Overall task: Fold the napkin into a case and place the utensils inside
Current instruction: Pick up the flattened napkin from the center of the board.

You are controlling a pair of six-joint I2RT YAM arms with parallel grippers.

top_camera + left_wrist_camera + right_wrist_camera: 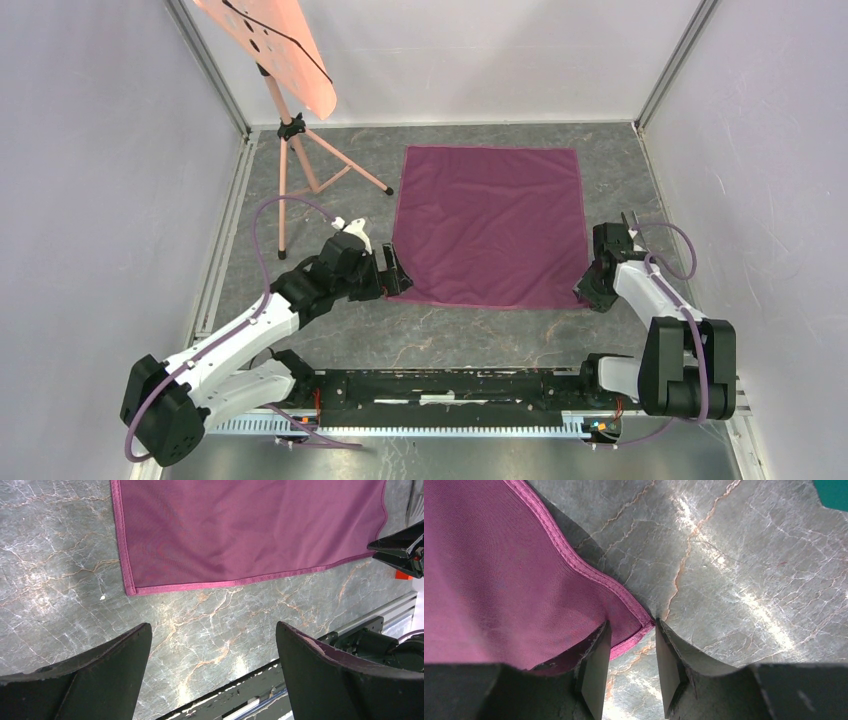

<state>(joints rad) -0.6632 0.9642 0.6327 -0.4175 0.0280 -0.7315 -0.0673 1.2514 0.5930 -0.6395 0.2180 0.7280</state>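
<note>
Left tool [395, 270] hangs with its fingers [115, 665] spread wide, just off the near left corner of the napkin [490, 225] and touching nothing. Its wrist view shows bare grey marble counter [480, 335] between the fingers, with the hemmed corner lying flat beyond them. Right tool [631, 627] is down at the near right corner with its fingers a narrow gap apart. One finger is over the cloth, the other is on the counter side, and the corner's tip reaches into the mouth of that gap. The hem there stands a little off the counter and throws a shadow, but whether the fingers press it I cannot tell. Elsewhere the plum cloth lies open as one flat sheet in the middle of the counter, not yet folded into a case. A pink tripod stand [290, 150] carrying a perforated salmon panel [270, 40] stands at the far left, apart from the napkin.
</note>
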